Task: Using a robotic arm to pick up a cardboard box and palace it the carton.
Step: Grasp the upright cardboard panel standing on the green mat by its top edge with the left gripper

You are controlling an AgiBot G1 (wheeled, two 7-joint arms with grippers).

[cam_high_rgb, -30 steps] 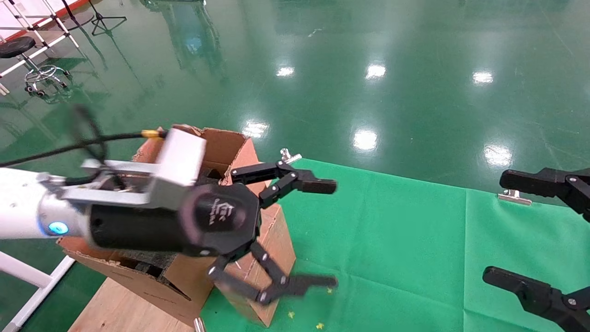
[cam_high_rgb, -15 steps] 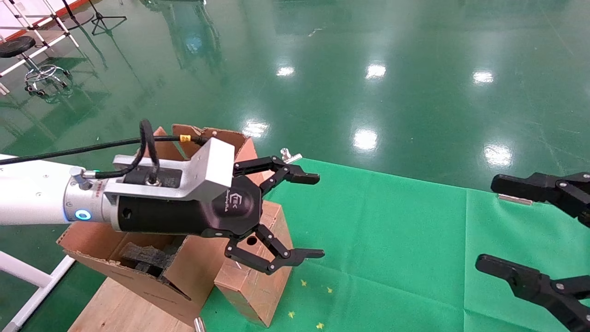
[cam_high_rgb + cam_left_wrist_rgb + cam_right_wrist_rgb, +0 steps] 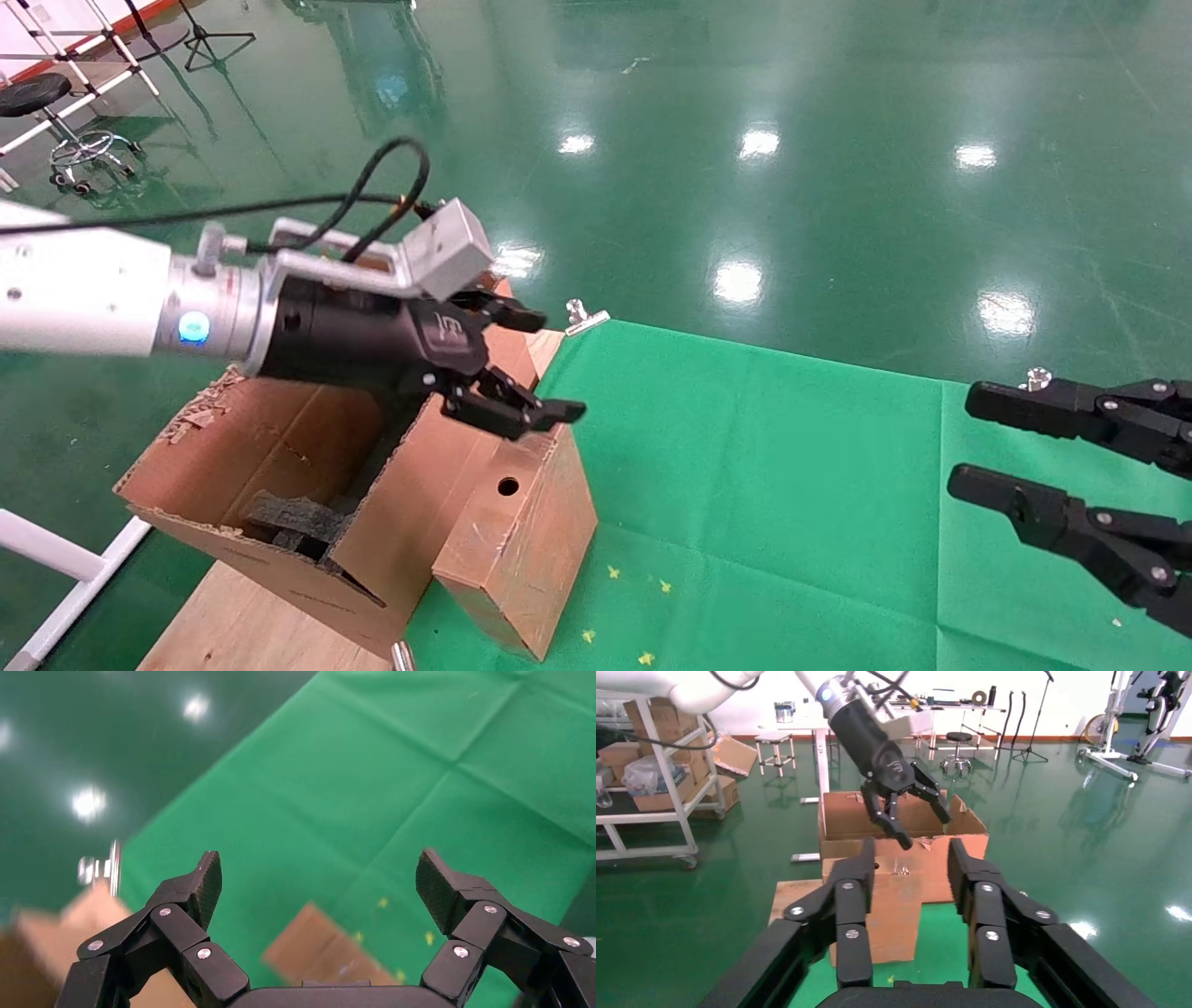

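Note:
The robotic arm, my left one, is white with a blue ring light. Its black gripper (image 3: 549, 368) is open and empty above the small taped box. It also shows in the left wrist view (image 3: 318, 881) and the right wrist view (image 3: 912, 822). The carton (image 3: 270, 438) is large and brown with ragged flaps, and shows too in the right wrist view (image 3: 842, 822). The small taped cardboard box (image 3: 521, 540) stands on the green cloth, leaning against the carton's outer side. It also appears below the left gripper (image 3: 320, 952) and beyond my right fingers (image 3: 877, 910). My right gripper (image 3: 968, 443) is half shut and empty at the far right.
Black foam (image 3: 289, 522) lies inside the carton. The carton rests on a wooden board (image 3: 242, 624). A green cloth (image 3: 764, 485) covers the table, with metal clips (image 3: 582, 317) at its far edge. A stool (image 3: 56, 121) stands far off on the green floor.
My left gripper has sunk and drawn back to the left, from above and right of the small box to just above its top. My right gripper has shifted slightly left.

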